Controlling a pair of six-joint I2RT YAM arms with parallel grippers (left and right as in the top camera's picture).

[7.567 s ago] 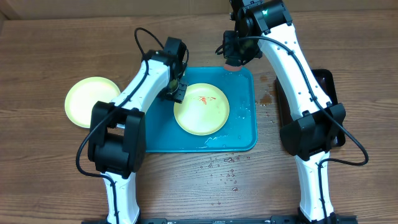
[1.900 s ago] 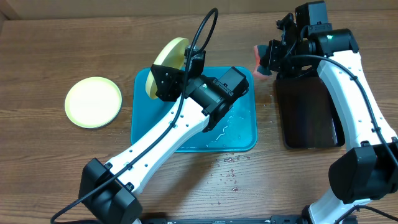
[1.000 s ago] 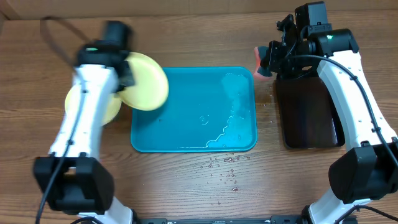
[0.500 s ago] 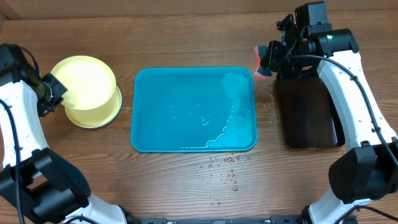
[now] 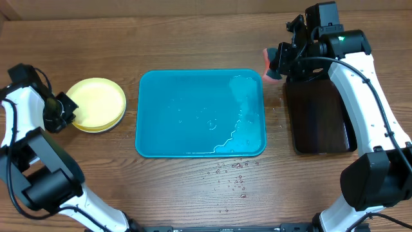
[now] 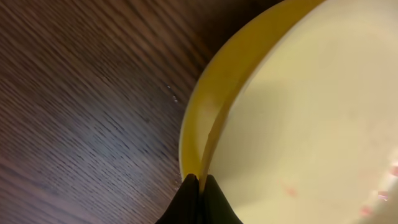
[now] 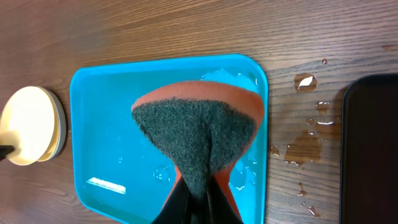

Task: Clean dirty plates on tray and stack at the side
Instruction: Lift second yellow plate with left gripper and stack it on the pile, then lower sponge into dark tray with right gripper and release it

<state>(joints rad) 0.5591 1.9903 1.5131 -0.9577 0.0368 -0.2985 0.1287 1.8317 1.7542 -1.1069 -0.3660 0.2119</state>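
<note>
Turquoise tray [image 5: 187, 109] wet with puddles [image 5: 243, 132], yellow-green plates [image 5: 98, 103] stacked left of it

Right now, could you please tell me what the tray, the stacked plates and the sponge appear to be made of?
The tray looks like glossy moulded plastic: water pools and light glints on it. The stacked plates seem smooth, thin plastic with an even sheen. The sponge appears to be orange foam faced with coarse dark-green scouring fibre.

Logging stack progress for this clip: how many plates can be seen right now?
2. Both yellow-green, stacked on the table left of the tray: the top plate, and the lower plate whose rim shows beneath it. Another could be hidden underneath.
</note>
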